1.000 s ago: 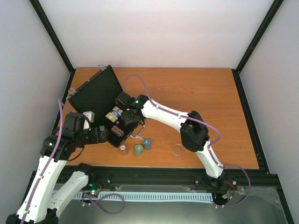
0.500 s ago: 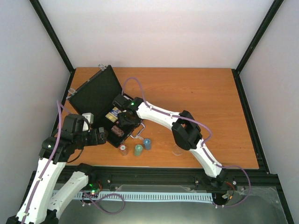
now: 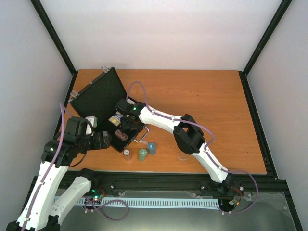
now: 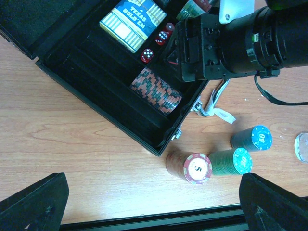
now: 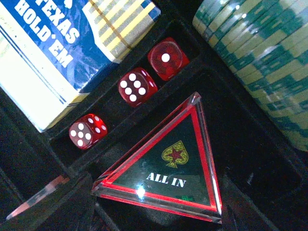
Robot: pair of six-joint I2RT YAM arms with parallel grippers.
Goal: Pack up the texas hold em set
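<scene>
The black case (image 3: 98,94) lies open at the table's left, lid flat. Its tray (image 4: 91,72) holds a card deck (image 4: 131,24), red dice (image 4: 156,41) and a row of red chips (image 4: 156,89). My right gripper (image 3: 127,126) hangs low over the tray, shut on the black "ALL IN" triangle (image 5: 175,163), beside three dice (image 5: 137,86) and green-white chips (image 5: 264,57); its fingers are hard to make out against the dark lining. A red chip stack (image 4: 190,167), a green one (image 4: 231,162) and a blue one (image 4: 252,138) lie on the table. My left gripper (image 4: 154,211) is open, holding nothing.
The clear disc (image 3: 182,154) lies right of the chip stacks, partly under the right arm's elbow (image 3: 185,134). The case's silver handle (image 4: 211,103) sticks out toward the stacks. The table's front rail (image 4: 144,224) runs just below them.
The right arm's elbow has swung left and its gripper has shifted a little left over the tray. The left arm has not moved.
</scene>
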